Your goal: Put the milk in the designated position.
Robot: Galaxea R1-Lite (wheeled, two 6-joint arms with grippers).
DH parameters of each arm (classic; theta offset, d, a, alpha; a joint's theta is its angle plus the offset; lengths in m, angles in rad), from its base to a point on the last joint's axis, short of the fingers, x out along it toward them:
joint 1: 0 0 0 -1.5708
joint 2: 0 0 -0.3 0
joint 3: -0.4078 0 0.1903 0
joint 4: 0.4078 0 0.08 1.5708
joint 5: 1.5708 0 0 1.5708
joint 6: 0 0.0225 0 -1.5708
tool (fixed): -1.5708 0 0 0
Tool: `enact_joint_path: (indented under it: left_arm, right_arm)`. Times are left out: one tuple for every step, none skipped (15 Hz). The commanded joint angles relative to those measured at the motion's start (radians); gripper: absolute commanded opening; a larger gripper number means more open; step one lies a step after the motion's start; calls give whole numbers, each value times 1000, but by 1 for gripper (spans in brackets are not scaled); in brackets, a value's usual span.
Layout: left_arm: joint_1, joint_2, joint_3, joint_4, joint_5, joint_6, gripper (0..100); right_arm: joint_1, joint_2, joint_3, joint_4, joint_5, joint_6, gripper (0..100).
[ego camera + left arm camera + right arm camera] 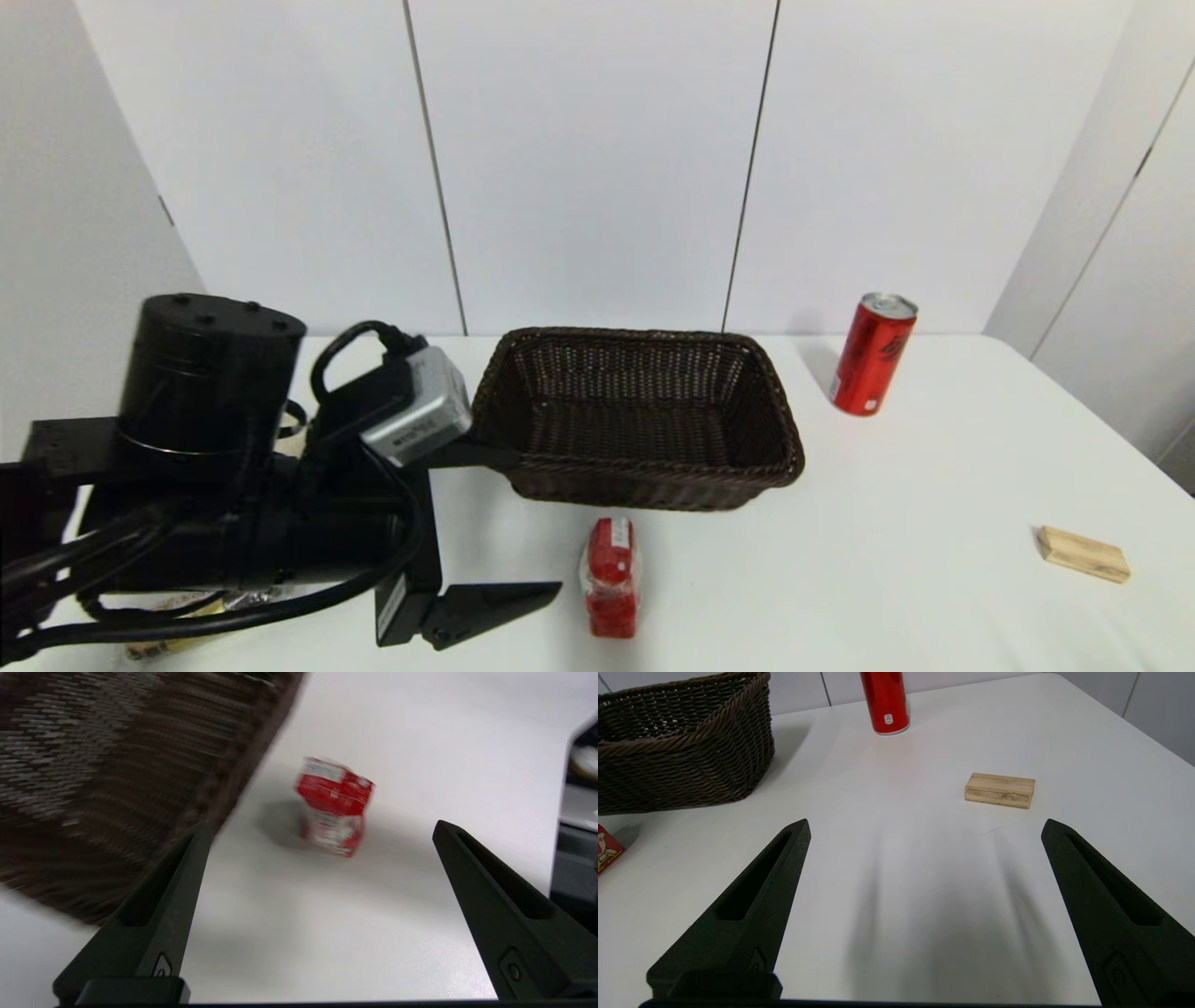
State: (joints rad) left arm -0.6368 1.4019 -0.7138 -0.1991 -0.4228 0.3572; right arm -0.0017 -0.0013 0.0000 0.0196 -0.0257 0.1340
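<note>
The milk, a small red carton with a white label, stands on the white table just in front of the basket. My left gripper is open to the left of it, low over the table, with nothing between its fingers. In the left wrist view the milk stands a short way beyond the open left gripper. My right gripper is open and empty over bare table; only an edge of the milk shows in its view. The designated position has no visible mark on the tabletop.
A dark brown wicker basket sits mid-table, close to one left finger. A tall red can stands at the back right. A small wooden block lies at the right. A crinkled gold wrapper peeks out under the left arm.
</note>
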Motion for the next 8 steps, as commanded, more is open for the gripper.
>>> enact_joint_path:
  left_arm:
    - [16, -241, -1, -8, 309, -109, 100]
    - [54, -281, -1, -8, 346, -116, 100]
    - [138, -328, 7, -9, 346, -107, 100]
    - [203, -368, 22, -13, 341, -101, 100]
    - [259, -416, 40, -20, 338, -98, 100]
    - [330, -463, 63, -23, 338, -98, 100]
    - [419, -518, 91, -25, 338, -96, 100]
    - [493, -577, 125, -25, 338, -98, 100]
  right_arm:
    - [0, 1, 0, 0, 0, 1, 100]
    - [0, 1, 0, 0, 0, 1, 100]
    - [0, 1, 0, 0, 0, 1, 100]
    - [0, 1, 0, 0, 0, 1, 100]
    - [0, 1, 0, 0, 0, 1, 100]
    - [0, 1, 0, 0, 0, 1, 100]
    - [0, 1, 0, 0, 0, 1, 100]
    - [0, 1, 0, 0, 0, 1, 100]
